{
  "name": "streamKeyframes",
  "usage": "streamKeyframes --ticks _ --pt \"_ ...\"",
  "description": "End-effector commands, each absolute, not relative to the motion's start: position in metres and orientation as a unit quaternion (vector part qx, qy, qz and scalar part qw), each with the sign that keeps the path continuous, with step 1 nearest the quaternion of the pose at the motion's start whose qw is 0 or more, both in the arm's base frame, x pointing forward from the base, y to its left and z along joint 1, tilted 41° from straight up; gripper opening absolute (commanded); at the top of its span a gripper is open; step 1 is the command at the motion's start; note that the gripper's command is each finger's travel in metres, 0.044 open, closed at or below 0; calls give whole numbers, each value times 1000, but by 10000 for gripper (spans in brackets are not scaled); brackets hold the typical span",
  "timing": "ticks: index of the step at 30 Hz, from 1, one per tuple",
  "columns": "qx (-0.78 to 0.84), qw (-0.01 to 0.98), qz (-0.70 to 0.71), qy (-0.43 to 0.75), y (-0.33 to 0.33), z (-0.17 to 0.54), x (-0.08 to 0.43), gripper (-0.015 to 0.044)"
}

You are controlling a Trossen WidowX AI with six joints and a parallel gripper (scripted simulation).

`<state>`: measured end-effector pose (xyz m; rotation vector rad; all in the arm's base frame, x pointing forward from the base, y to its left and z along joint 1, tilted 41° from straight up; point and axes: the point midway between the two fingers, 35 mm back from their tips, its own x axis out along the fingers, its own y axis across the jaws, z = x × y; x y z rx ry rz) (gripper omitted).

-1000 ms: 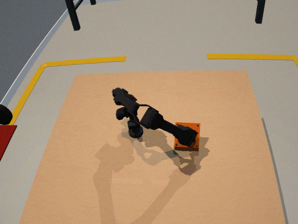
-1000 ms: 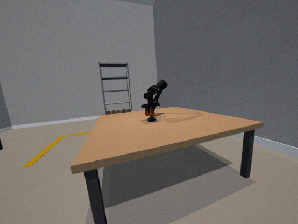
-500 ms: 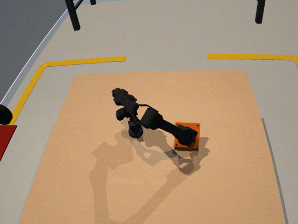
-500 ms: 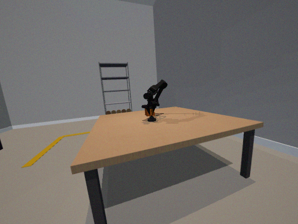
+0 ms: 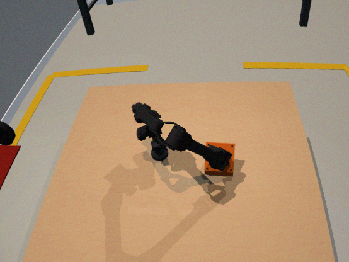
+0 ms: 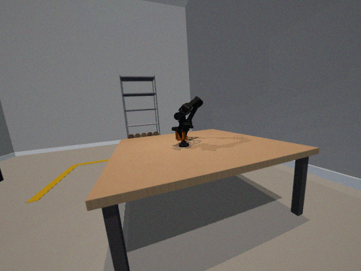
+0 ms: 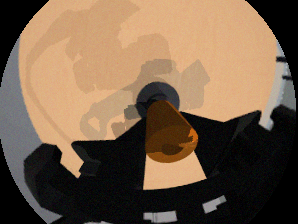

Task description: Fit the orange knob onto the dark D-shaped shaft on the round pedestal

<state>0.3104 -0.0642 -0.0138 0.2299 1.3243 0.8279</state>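
The orange knob [image 7: 171,131] is between the two black fingers of my gripper [image 7: 162,117] [image 6: 183,138], which is shut on it. In the wrist view the knob's far, narrower-looking end overlaps the dark round pedestal [image 7: 172,95] [image 5: 159,155] [image 6: 184,144]. The gripper points down over the pedestal in the top and exterior views. The shaft cannot be made out; the knob and fingers cover that part. Whether the knob touches the shaft, and how its flat side is turned, cannot be told. The knob is hidden or too small to tell in the top and exterior views.
The arm's orange mounting block [image 5: 218,146] stands right of the pedestal in the top view, on the wooden table [image 5: 268,205] [image 6: 156,169]. The folded arm [image 5: 179,138] reaches from this block across to the pedestal. Arm shadows lie across the table.
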Motion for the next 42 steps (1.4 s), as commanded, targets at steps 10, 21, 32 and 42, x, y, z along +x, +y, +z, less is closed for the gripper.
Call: streamKeyframes --ticks 10,21,32,42 --pt "60 709 411 569 -67 -11 312 0" --pt "30 711 435 551 -65 -14 313 0" --pt "30 711 435 551 -63 -13 310 0" --pt "30 711 435 551 -63 -14 310 0"
